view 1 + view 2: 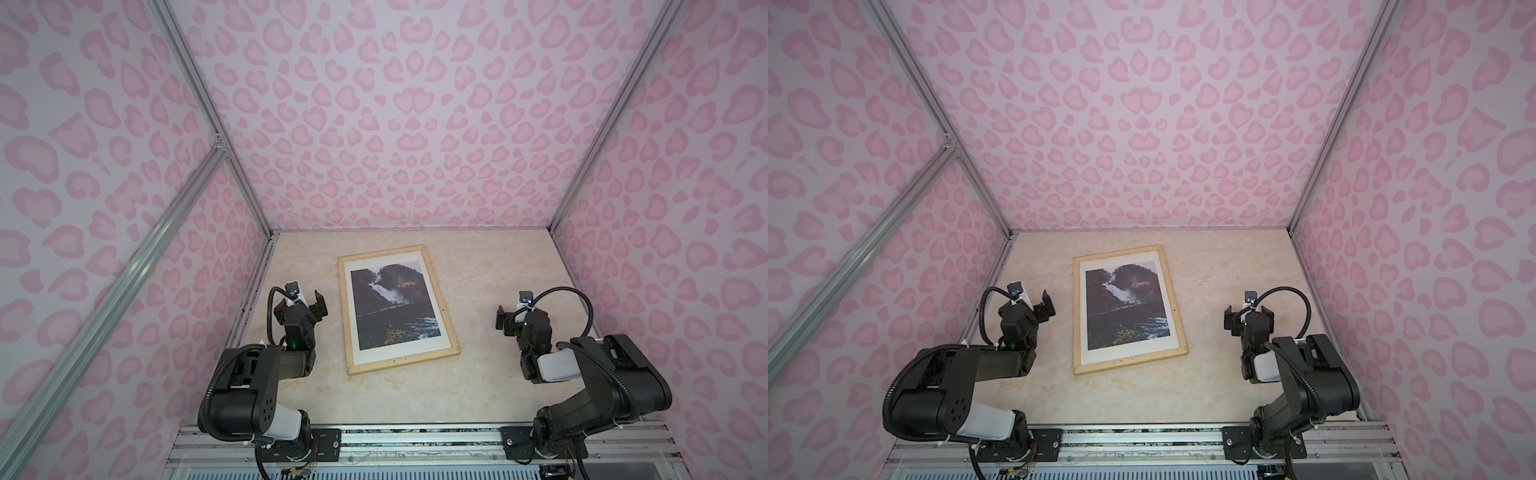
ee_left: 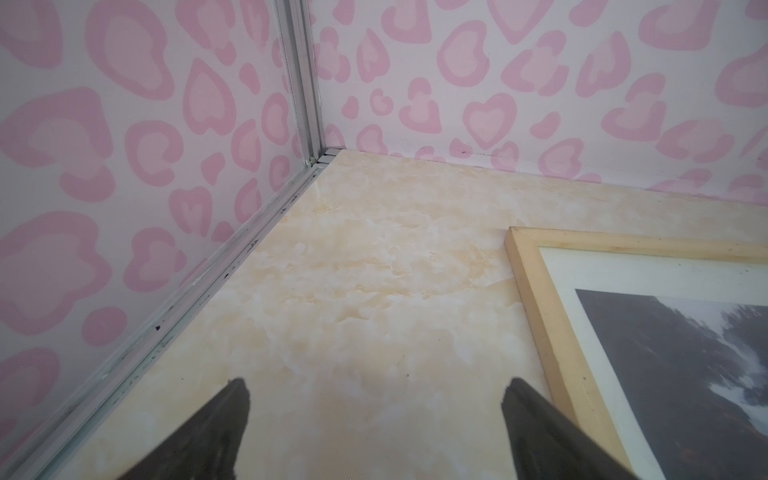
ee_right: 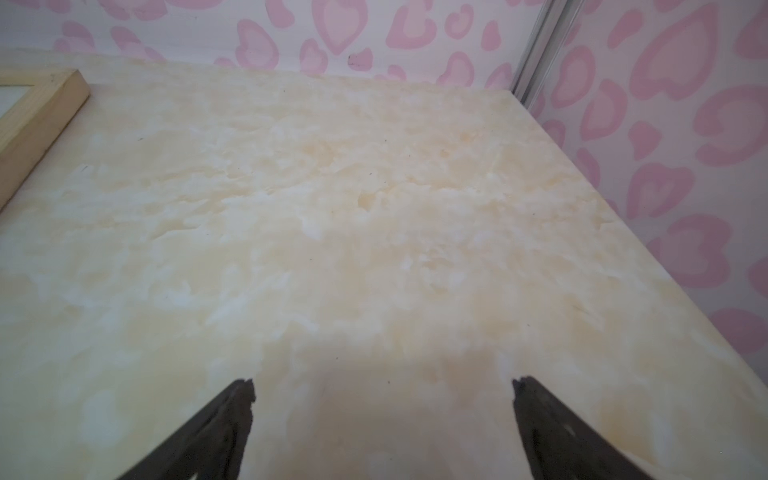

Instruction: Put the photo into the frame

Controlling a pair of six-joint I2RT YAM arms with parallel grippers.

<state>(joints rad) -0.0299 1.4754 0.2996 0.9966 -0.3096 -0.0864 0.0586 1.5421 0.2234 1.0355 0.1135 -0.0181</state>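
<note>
The frame (image 1: 344,316) (image 1: 1076,316) of pale wood lies flat in the middle of the table, turned slightly. Inside it sits the photo (image 1: 392,307) (image 1: 1125,305), a dark waterfall scene with a white border all round. My left gripper (image 1: 300,309) (image 1: 1027,309) hovers just left of the frame, open and holding nothing. The left wrist view shows its jaws (image 2: 376,384) wide apart over bare table, with the frame's corner (image 2: 540,299) and the photo (image 2: 665,332) beside them. My right gripper (image 1: 521,318) (image 1: 1248,318) (image 3: 380,380) stands open and empty well to the right of the frame (image 3: 37,120).
The cream marbled table (image 1: 478,291) is boxed in by pink heart-patterned walls (image 1: 415,124) at the back and on both sides. Aluminium posts (image 2: 305,83) stand in the back corners, and a metal rail (image 1: 415,444) with the arm bases runs along the front edge.
</note>
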